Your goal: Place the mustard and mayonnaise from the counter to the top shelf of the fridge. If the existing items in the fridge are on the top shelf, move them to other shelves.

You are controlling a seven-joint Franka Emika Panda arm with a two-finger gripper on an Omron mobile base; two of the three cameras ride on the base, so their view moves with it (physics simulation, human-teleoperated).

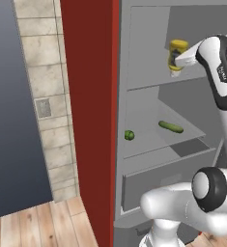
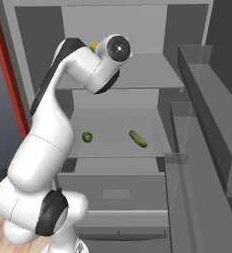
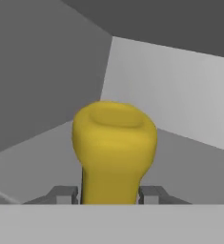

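Inside the fridge [image 1: 148,82], the gripper [image 3: 108,195] pinched the mustard [image 1: 177,57] upside down just above the top shelf [image 1: 153,83]; cucumber [image 1: 171,127] lay one shelf below.

Open fridge, mustard up top, two vegetables one shelf down

The mustard [image 1: 177,55] sits at the top shelf [image 1: 148,82] of the fridge [image 1: 134,29], between the fingers of the gripper [image 3: 108,194], which reaches in from the right in the left base view. On the shelf below, the round vegetable [image 1: 129,135] lies near the front left edge and the cucumber [image 1: 171,127] lies to its right, further back, well apart. A drawer [image 2: 112,193] sits beneath that shelf.
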